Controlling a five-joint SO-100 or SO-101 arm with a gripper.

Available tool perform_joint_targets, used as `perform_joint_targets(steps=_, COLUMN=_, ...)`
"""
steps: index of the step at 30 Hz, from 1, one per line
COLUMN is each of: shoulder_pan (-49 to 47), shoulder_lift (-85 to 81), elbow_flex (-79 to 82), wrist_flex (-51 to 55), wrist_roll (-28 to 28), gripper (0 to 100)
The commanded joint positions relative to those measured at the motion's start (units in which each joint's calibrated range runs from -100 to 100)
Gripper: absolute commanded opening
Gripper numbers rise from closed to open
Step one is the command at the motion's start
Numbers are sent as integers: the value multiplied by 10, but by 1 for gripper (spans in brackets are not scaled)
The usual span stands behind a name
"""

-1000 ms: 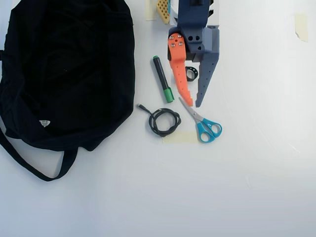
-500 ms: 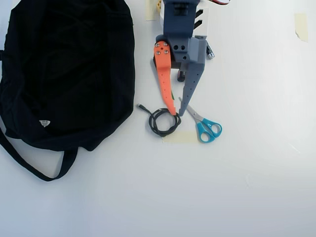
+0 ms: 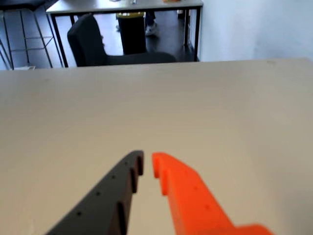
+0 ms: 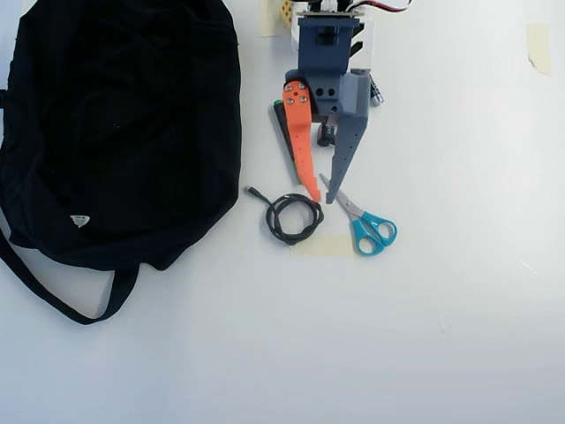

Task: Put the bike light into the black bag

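Fabric dominates the left of the overhead view: the black bag [image 4: 119, 132] lies slumped on the white counter [image 4: 441, 309], soft and wrinkled, by far the largest thing there, with a small white triangular label [image 4: 79, 220] near its lower edge and a long strap [image 4: 53, 296] looping out below it. To its right, well apart from the bag, a coiled black cable [image 4: 294, 218] rests on the counter, one loose end pointing back toward the bag. Just above the cable hangs the gripper [image 4: 323, 196], its orange and grey jaws nearly pressed together at the tips with only a thin slit between them, and nothing is pinched there. A dark marker [image 4: 284, 131] shows at the left edge of the orange jaw, mostly covered by it. Between the upper parts of the two jaws a small dark piece [image 4: 326, 134] peeks out; it may be the bike light, but too little shows to tell, and its shape cannot be made out. Right of the jaw tips lie blue-handled scissors [image 4: 366, 225], blades pointing up toward the tips. In the wrist view the jaws [image 3: 146, 163] stand almost closed over bare counter.
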Motion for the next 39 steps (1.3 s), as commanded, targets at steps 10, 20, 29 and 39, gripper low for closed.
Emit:
perform_joint_targets(steps=10, shoulder_pan=-36, shoulder_lift=-28, elbow_flex=-28, wrist_flex=308, wrist_roll=75, gripper=2)
perform_joint_targets(steps=20, shoulder_pan=-30, shoulder_lift=-28, elbow_flex=-52, wrist_flex=441, wrist_roll=148, gripper=2)
perform_joint_targets(steps=29, shoulder_pan=-20, shoulder_lift=-28, elbow_flex=-50, wrist_flex=506, wrist_roll=174, gripper=2)
perform_joint_targets(steps=39, shoulder_pan=-35, shoulder_lift=-27, elbow_flex=-42, wrist_flex=579, wrist_roll=202, gripper=2)
